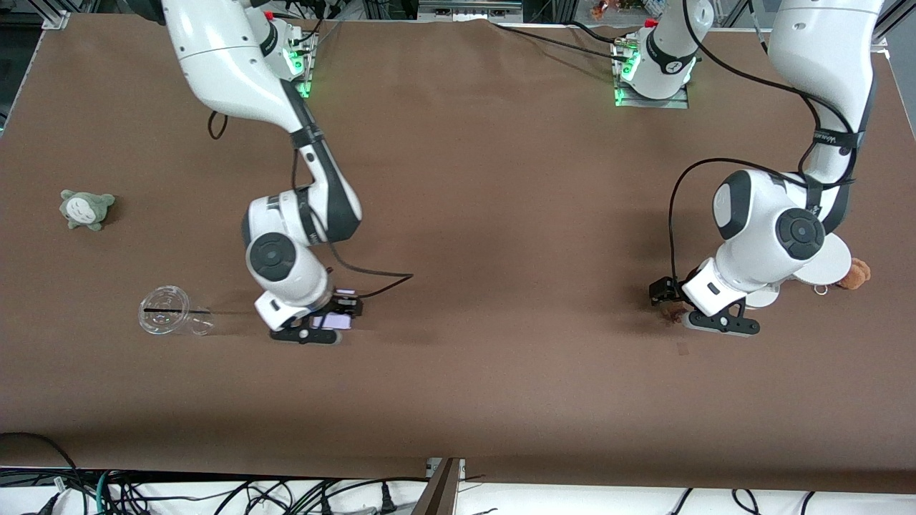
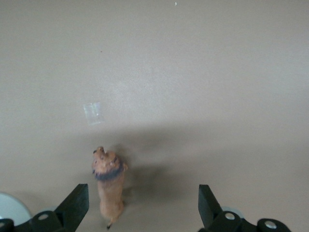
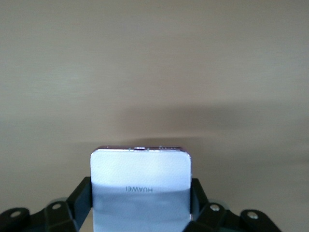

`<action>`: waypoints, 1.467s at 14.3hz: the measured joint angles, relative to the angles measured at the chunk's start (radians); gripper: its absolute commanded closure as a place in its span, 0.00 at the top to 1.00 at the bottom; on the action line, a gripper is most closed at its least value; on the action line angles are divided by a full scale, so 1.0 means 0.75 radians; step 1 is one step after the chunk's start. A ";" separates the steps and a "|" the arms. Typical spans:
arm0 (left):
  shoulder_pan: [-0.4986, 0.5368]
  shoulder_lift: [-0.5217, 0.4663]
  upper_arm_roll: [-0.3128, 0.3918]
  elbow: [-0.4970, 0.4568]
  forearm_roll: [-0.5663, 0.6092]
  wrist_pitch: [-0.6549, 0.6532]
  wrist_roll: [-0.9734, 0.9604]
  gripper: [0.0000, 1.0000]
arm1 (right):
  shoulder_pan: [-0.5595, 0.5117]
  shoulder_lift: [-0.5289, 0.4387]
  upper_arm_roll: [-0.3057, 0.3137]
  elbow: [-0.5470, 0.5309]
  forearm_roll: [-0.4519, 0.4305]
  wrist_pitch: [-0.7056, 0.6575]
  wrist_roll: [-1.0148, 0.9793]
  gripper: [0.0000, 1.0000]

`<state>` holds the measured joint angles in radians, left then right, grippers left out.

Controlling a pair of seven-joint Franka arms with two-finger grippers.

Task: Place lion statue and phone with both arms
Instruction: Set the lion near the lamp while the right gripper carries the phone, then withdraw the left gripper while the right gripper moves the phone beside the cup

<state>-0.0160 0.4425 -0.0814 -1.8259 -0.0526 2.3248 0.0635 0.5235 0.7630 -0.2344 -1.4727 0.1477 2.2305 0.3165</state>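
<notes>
The lion statue [image 2: 108,186], a tiny orange-brown figurine with a darker mane, lies on the brown table [image 1: 501,214] toward the left arm's end [image 1: 673,312]. My left gripper [image 2: 143,212] is open and well above it [image 1: 676,304]. The lion sits nearer to one finger [image 2: 77,205] than to the other. My right gripper [image 3: 141,193] is shut on the pale lavender-white phone [image 3: 140,176], one finger on each long edge. It holds the phone [image 1: 333,320] flat toward the right arm's end; I cannot tell whether it touches the table.
A clear plastic cup [image 1: 168,311] lies on its side close beside the right gripper. A grey-green plush [image 1: 86,209] sits farther off. A white round-disc stand [image 1: 826,265] and an orange-brown plush with a key ring [image 1: 855,274] lie beside the left arm's wrist. A small clear scrap [image 2: 92,113] lies near the lion.
</notes>
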 measured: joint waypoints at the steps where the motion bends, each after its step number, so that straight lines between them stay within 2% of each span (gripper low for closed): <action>1: 0.002 -0.040 0.001 0.008 0.000 -0.065 0.000 1.00 | -0.017 -0.002 -0.020 -0.011 0.000 -0.012 -0.046 0.41; 6: 0.028 -0.310 0.015 0.069 0.000 -0.415 0.000 1.00 | -0.050 -0.003 -0.127 -0.093 0.000 -0.023 -0.214 0.41; 9: 0.039 -0.401 0.016 0.158 0.000 -0.611 0.001 1.00 | -0.075 -0.005 -0.170 -0.135 0.001 -0.023 -0.307 0.41; 13: 0.045 -0.411 0.018 0.331 0.000 -0.787 0.001 1.00 | -0.112 -0.023 -0.173 -0.187 0.001 -0.022 -0.343 0.41; 19: 0.067 -0.410 0.020 0.495 0.000 -1.013 0.000 1.00 | -0.111 -0.028 -0.170 -0.235 0.001 -0.018 -0.343 0.41; 21: 0.073 -0.410 0.021 0.520 0.000 -1.041 -0.001 1.00 | -0.111 -0.028 -0.170 -0.237 0.001 0.011 -0.343 0.41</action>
<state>0.0385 0.1353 -0.0658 -1.4359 -0.0526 1.5440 0.0626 0.4402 0.7420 -0.3622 -1.6501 0.1484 2.2384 0.0591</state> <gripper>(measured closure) 0.000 0.167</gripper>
